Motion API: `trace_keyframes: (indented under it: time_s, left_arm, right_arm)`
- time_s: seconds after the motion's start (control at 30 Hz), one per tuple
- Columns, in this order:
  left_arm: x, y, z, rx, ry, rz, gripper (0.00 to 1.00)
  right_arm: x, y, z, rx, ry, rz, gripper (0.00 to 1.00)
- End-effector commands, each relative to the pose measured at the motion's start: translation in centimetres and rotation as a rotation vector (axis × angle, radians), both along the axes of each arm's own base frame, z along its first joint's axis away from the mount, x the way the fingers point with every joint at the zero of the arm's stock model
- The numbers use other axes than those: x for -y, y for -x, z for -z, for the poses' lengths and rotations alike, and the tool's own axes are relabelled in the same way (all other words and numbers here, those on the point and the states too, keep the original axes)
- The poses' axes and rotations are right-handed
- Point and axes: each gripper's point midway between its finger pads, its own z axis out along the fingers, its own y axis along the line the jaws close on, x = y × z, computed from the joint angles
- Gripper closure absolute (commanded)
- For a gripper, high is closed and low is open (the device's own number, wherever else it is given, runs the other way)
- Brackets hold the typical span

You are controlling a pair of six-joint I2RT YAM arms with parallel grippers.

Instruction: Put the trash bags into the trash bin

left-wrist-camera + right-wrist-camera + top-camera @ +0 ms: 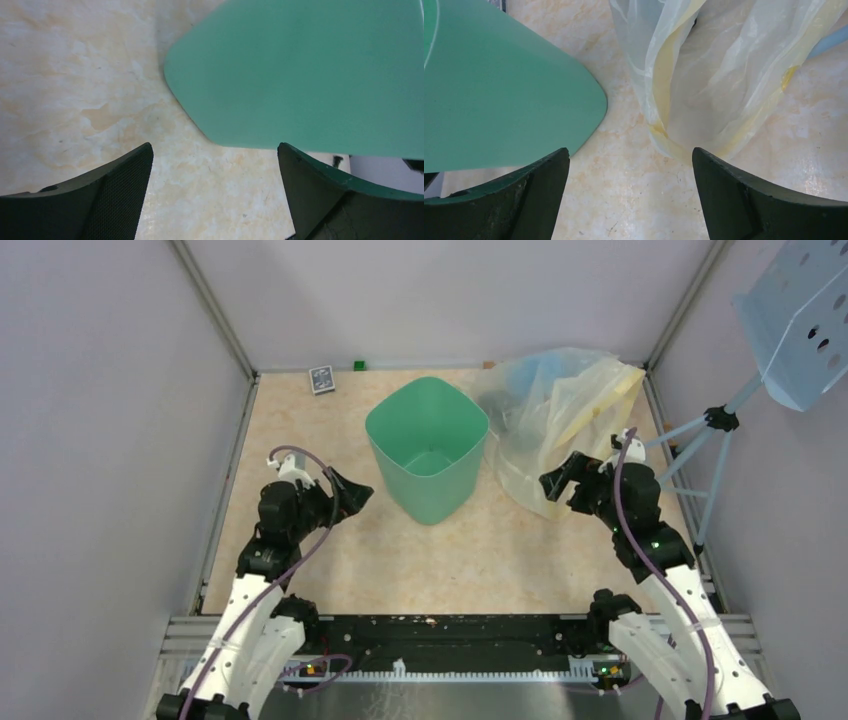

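**A:** From the top view first: where does everything stand?

**B:** The trash bin [430, 495] is upright mid-table with its mouth open, and I see nothing inside it. The left gripper [352, 495] hangs just to its left and the right gripper [560, 472] to its right. Both sets of jaws are spread wide and hold nothing.

**A:** And the trash bags?

**B:** No black bag shows anywhere. The only plastic is a pale translucent heap [555, 410] touching the bin's right side, its length running from near to far. The right arm is at its near edge, while the left arm is across the bin from it.

**A:** What about the left wrist view?

**B:** There is bin wall [310, 75] ahead and to the right of the parted left jaws [215, 190], with bare table between the pads. No bag.

**A:** And the right wrist?

**B:** Empty jaws again [631, 195]. The bin [499, 100] is ahead on the left and the heap [714, 75] ahead on the right, its lower fold just beyond the fingertips.

**A:** So which arm goes?

**B:** The right one, I'd judge. Any bag on that side lies straight ahead of it, and the bin is a short swing to its left.
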Motion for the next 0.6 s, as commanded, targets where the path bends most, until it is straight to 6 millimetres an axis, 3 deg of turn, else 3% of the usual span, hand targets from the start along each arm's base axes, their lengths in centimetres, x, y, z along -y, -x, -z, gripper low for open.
trace_keyframes:
  time_s: [0.0, 0.1, 0.27, 0.33, 0.57]
  left_arm:
    - [4.5, 2.3, -2.0, 0.155, 0.073, 0.332, 0.01]
    - [5.8, 3.2, -2.0, 0.208, 0.124, 0.428, 0.01]
    - [6.5, 3.2, -0.8, 0.239, 0.119, 0.416, 0.01]
    - [7.5, 3.3, -0.7, 0.265, 0.077, 0.424, 0.01]
    - [9.2, 2.7, -0.1, 0.363, 0.0, 0.406, 0.01]
  right_arm:
    - [-1.9, 0.1, -2.5, 0.115, -0.007, -0.141, 0.08]
    - [-4.6, 1.1, -2.6, 0.15, -0.048, -0.314, 0.09]
    - [-8.2, 2.4, -3.0, 0.222, -0.16, -0.536, 0.11]
    - [-9.2, 2.5, -3.4, 0.264, -0.19, -0.589, 0.14]
    - [-11.8, 1.9, -1.8, 0.325, -0.119, -0.635, 0.2]
